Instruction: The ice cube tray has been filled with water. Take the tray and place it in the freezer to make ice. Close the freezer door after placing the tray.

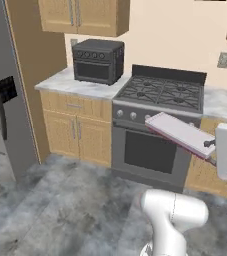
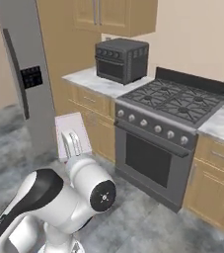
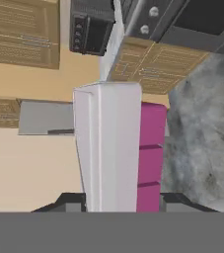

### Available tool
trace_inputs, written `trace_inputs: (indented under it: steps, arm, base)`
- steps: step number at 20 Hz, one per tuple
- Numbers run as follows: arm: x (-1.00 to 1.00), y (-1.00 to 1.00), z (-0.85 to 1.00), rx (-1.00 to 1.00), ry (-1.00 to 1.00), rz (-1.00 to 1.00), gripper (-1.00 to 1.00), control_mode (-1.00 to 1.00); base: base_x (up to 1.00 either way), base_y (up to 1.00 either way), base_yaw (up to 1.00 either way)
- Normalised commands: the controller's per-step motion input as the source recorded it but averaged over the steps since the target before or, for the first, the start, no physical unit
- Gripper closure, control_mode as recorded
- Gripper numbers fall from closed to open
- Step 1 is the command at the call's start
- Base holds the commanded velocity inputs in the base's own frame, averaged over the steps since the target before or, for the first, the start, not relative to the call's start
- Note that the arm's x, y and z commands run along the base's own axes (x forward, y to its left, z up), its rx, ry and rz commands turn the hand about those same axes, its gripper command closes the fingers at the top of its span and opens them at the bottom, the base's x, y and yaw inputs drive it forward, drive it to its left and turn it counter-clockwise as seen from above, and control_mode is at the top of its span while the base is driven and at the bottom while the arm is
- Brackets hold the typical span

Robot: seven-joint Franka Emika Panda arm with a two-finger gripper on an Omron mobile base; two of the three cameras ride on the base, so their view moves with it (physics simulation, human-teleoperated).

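The gripper point(image 3: 112, 201) is clamped on one end of the tray point(image 1: 179, 133). The tray is up in the air in front of the stove point(image 1: 157, 122), tipped a little. The freezer point(image 2: 27, 79) stands well left of the stove, its door point(image 2: 19, 74) open.

At the right of the left base view you see the thin pale pink-lilac ice cube tray point(image 1: 177, 132), smooth matt plastic by its look. At left stands the grey freezer point(image 1: 0, 95) with a dull metal sheen. The light wooden cabinets point(image 1: 75, 125) show grain; the mottled grey floor point(image 1: 60, 205) looks like stone.
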Motion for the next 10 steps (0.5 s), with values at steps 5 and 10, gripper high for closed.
trace_inputs:
  steps: [5, 10]
  arm:
    - [0.0, 0.0, 0.0, 0.0, 0.0, 0.0, 1.0, 1.0]
    - [0.0, 0.0, 0.0, 0.0, 0.0, 0.0, 1.0, 1.0]
  base:
    - [0.28, 0.58, 0.51]
    - [0.67, 0.39, 0.38]
